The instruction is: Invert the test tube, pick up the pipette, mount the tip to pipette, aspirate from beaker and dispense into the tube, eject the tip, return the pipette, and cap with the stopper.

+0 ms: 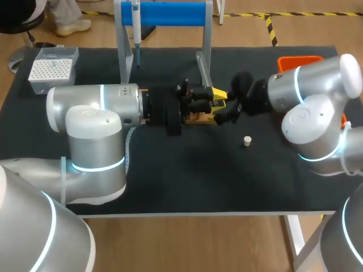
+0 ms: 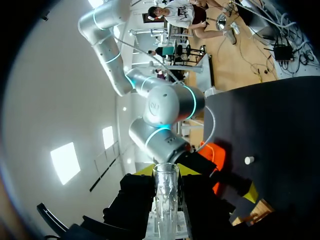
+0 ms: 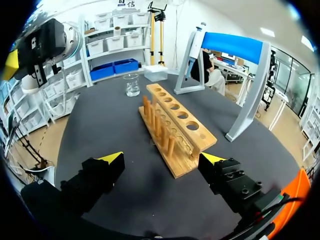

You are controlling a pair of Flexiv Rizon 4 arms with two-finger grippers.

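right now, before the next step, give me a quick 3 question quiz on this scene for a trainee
1. True or false: the pipette hangs on the blue stand, not in either gripper.
2. What does the left gripper hold between its fingers? A) a pipette tip B) a clear test tube C) nothing
3. Fill in: the right gripper is ___, with the wooden rack ahead of it and nothing between its fingers.

Key: 1 true; 2 B; 3 open.
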